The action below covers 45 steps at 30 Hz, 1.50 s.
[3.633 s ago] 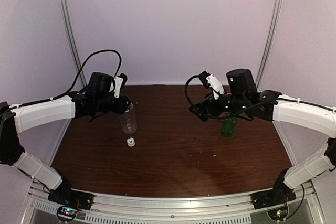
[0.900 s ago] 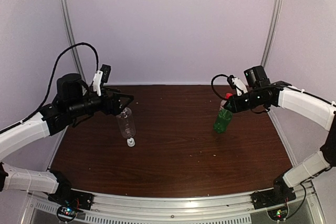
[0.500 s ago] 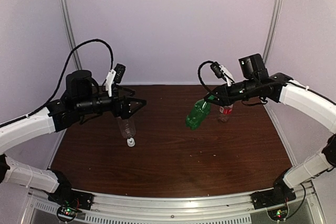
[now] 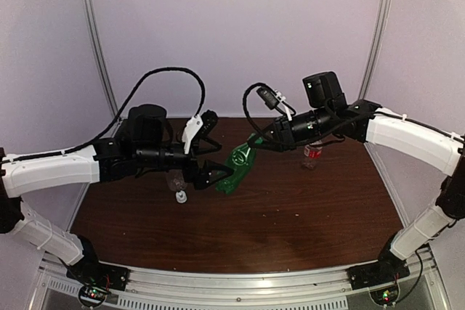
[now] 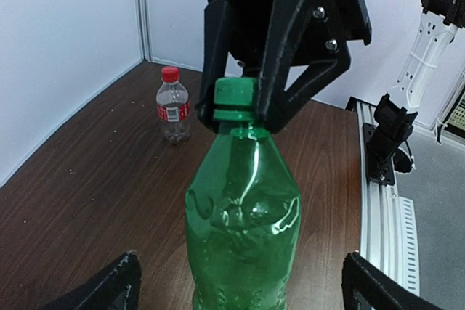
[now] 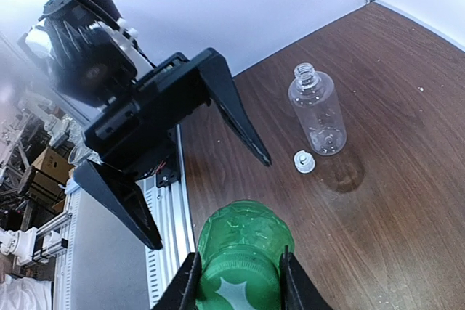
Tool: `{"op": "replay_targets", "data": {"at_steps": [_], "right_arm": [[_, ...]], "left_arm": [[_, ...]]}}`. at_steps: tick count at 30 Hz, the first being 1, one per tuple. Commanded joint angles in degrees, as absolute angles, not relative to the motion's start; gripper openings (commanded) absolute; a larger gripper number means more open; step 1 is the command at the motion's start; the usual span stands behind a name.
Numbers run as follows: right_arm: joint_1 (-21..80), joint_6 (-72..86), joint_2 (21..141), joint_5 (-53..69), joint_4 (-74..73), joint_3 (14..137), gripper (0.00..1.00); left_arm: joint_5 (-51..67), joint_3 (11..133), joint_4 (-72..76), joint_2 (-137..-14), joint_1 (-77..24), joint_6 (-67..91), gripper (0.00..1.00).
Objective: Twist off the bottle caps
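Right jaws, clenched on green bottle (image 4: 236, 168) at the neck, have swung it from right of table (image 4: 312, 215) to mid-air centre. Left jaws released, gaping either side of its base; green cap (image 5: 234, 99) still on, twisting likely next.

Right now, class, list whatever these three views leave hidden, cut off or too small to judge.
- Left wrist view: the green bottle has its base cut off by the bottom edge.
- Right wrist view: the green cap is partly cut off by the bottom edge.
- Top view: the clear bottle is mostly hidden behind the left arm.
- Left wrist view: the print on the red-labelled bottle is too small to read.
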State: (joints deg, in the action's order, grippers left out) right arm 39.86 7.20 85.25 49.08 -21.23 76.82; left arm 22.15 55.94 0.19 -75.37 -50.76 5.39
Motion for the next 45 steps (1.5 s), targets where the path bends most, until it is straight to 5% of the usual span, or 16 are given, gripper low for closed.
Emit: {"op": "replay_targets", "data": {"at_steps": [1, 18, 25, 36, 45], "right_arm": [[40.89, 9.44, 86.51, 54.28, -16.36, 79.39, 0.04], [41.85, 10.73, 88.15, 56.20, -14.85, 79.63, 0.04], [41.94, 10.63, 88.62, 55.89, -15.23, 79.92, 0.06], [42.08, 15.73, 85.55, 46.97, -6.80, 75.27, 0.64], [42.60, 20.06, 82.45, 42.77, 2.88, 70.32, 0.73]], "left_arm": [[24.01, 57.90, 0.77, -77.51, -51.46, 1.94, 0.98], [26.23, 59.87, 0.96, -81.61, -51.67, 2.28, 0.79], [25.97, 60.22, 1.42, -82.52, -51.68, 2.45, 0.60], [23.66, 55.12, 13.13, -82.69, -51.65, 10.97, 0.38], [23.60, 52.66, 19.71, -83.47, -51.63, 16.31, 0.36]]}}
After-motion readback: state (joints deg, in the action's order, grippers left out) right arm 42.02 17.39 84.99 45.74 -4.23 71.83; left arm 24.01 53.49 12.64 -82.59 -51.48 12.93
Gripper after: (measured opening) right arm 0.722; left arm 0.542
